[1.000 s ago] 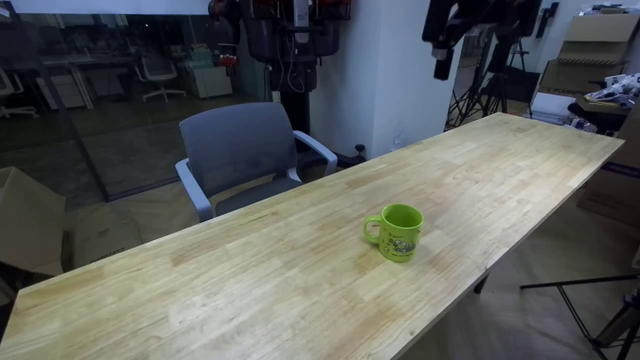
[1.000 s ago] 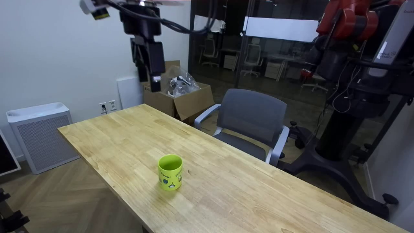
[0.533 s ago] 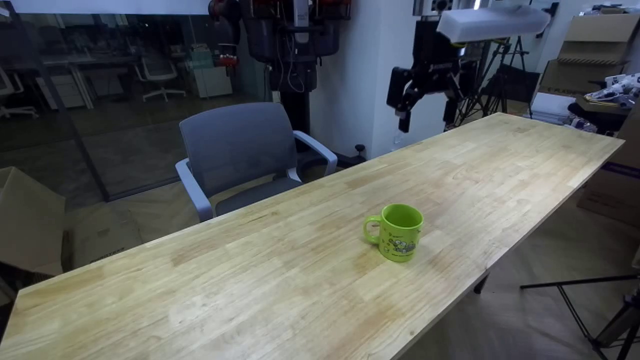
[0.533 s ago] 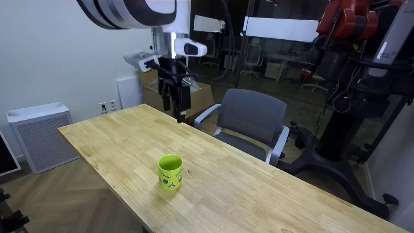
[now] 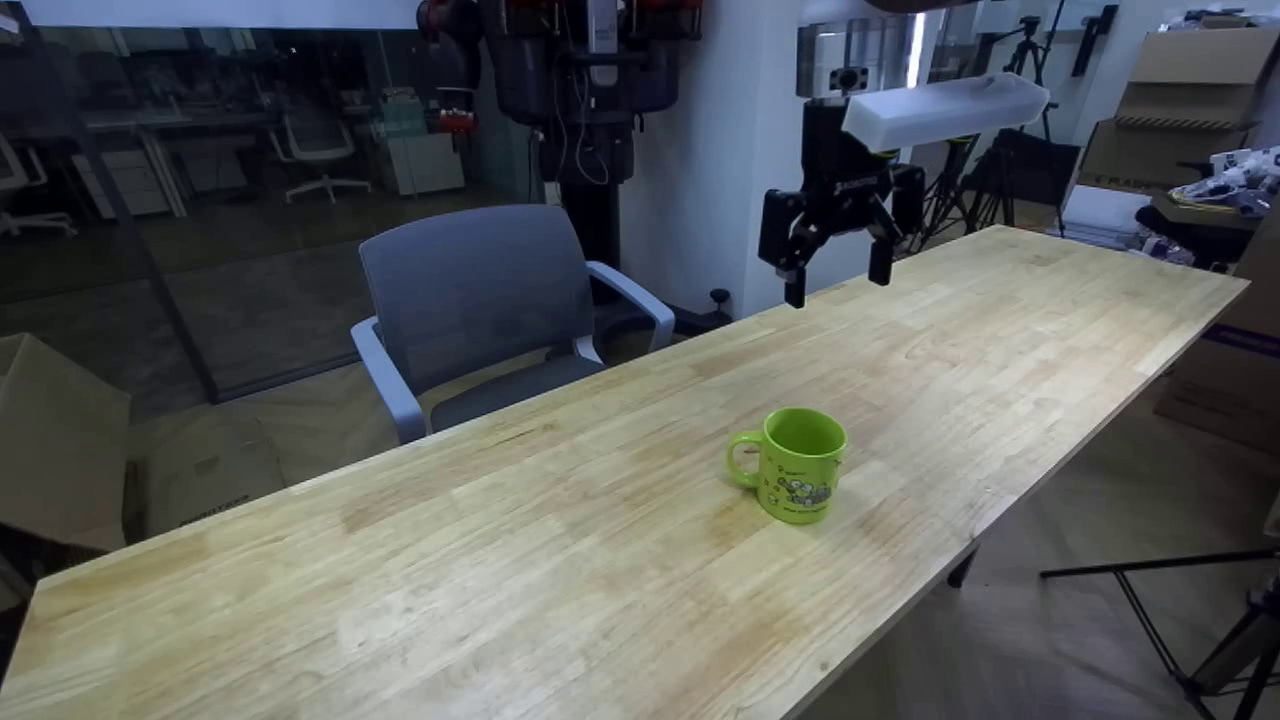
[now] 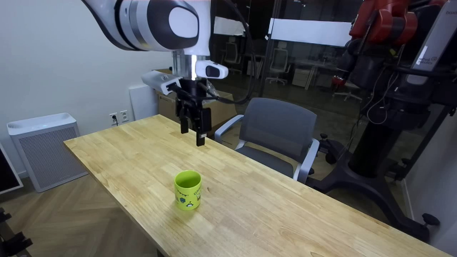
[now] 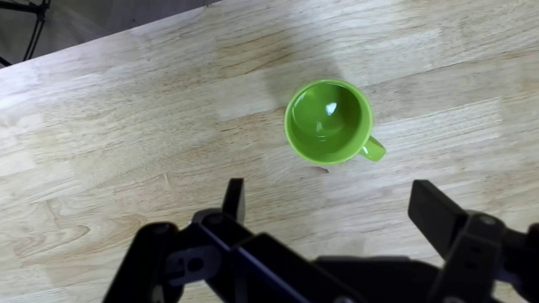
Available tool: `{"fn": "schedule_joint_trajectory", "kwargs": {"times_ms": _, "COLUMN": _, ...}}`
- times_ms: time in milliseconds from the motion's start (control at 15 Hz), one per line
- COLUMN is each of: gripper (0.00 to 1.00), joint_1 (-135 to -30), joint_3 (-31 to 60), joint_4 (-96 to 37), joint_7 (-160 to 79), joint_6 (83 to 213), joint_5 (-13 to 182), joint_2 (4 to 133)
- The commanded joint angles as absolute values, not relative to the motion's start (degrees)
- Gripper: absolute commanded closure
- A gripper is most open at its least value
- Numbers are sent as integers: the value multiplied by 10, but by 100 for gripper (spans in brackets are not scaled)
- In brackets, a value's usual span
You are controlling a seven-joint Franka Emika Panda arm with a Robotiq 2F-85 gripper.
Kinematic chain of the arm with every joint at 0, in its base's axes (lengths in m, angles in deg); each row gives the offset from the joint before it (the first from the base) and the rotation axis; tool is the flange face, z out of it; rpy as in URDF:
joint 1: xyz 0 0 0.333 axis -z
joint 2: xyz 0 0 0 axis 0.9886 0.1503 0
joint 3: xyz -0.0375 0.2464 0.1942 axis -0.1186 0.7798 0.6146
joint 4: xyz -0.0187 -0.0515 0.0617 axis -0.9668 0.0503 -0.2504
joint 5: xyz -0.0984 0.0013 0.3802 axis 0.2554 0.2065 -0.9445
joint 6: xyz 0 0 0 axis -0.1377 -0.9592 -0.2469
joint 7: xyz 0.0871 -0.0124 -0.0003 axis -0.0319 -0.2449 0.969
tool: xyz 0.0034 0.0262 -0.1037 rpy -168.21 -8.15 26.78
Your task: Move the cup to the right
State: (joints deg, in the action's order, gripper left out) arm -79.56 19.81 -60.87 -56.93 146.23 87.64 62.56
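Cup (image 7: 328, 122), handle (image 7: 374, 149) at four o'clock in wrist view | end effector (image 5: 838, 286) spread above worktop (image 5: 500, 560) | likely stiff, slick, breakable; grip body (image 5: 798, 488)

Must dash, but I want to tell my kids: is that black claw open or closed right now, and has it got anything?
Gripper: open, holding nothing; the cup stands on the table, apart from it.

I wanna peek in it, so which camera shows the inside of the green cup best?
The wrist view: it looks down into the green cup, showing the inner wall and the bottom. Both exterior views look in at a slant, so they show only part of the inner wall; the bottom is hidden there.
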Motion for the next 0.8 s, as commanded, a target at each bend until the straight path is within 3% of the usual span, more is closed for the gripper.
{"fn": "schedule_joint_trajectory", "kwargs": {"times_ms": 0, "gripper": 0, "joint_1": -806, "joint_3": 189, "joint_4": -633, "joint_7": -543, "joint_6": 1507, "joint_5": 848, "joint_2": 633}}
{"fn": "schedule_joint_trajectory", "kwargs": {"times_ms": 467, "gripper": 0, "joint_1": -790, "joint_3": 185, "joint_4": -685, "joint_7": -439, "joint_6": 1639, "joint_5": 786, "joint_2": 686}}
{"fn": "schedule_joint_trajectory", "kwargs": {"times_ms": 733, "gripper": 0, "joint_1": -791, "joint_3": 179, "joint_4": -686, "joint_7": -418, "joint_6": 1641, "joint_5": 775, "joint_2": 704}}
